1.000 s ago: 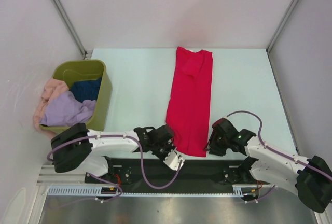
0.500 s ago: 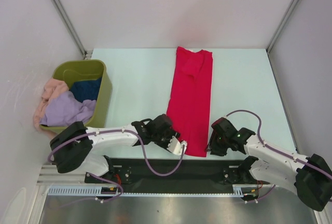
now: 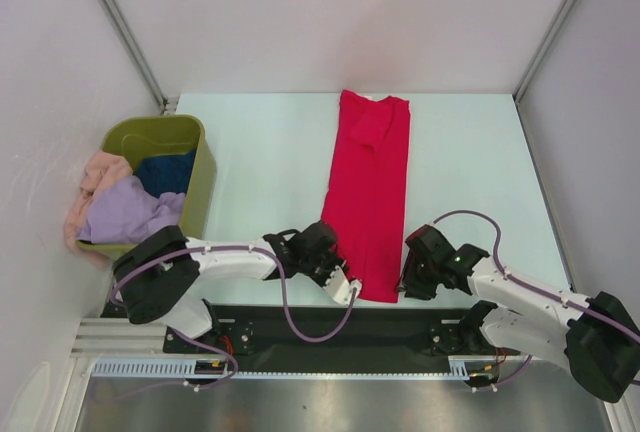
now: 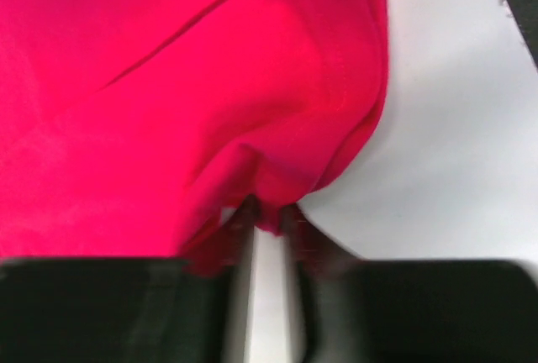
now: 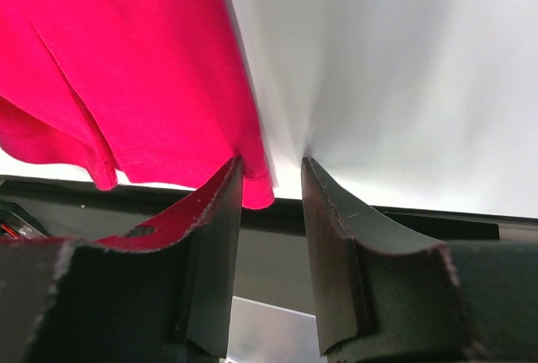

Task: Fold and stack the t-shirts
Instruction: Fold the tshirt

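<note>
The red t-shirt (image 3: 368, 192) lies folded into a long strip down the middle of the table (image 3: 270, 152), neck end far and hem near. The left gripper (image 4: 267, 212) is at its near left corner, jaws almost closed and pinching a pucker of the red cloth, while the right gripper (image 5: 271, 170) is at the near right corner, jaws parted and gripping nothing, the cloth's edge just inside one finger. At the far left, a green tub (image 3: 205, 167) holds a lavender shirt (image 3: 130, 214), a peach shirt (image 3: 100, 172) and a dark blue shirt (image 3: 165, 170).

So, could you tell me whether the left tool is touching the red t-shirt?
Touching. The left wrist view shows the left tool pinching a bunched fold of the red t-shirt between its fingertips.
</note>
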`<state>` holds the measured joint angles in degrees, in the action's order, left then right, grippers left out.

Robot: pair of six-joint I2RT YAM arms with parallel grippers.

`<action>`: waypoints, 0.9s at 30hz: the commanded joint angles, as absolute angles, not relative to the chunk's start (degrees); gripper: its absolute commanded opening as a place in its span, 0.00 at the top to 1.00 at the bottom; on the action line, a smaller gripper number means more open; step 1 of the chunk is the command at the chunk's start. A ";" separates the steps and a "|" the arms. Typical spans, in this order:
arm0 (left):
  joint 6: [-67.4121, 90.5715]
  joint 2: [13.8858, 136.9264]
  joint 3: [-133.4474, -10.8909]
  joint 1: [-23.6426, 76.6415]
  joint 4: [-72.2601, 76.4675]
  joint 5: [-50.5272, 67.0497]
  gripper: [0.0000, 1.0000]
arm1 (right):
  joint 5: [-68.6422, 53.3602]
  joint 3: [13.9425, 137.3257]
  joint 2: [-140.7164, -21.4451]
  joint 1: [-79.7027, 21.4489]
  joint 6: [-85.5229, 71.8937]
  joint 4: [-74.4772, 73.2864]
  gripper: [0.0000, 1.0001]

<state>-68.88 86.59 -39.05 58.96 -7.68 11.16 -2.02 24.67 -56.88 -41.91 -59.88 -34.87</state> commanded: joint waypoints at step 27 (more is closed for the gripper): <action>-59.58 70.60 -41.05 60.66 -33.23 21.08 0.58 | -1.93 25.31 -54.84 -42.36 -58.45 -40.34 0.59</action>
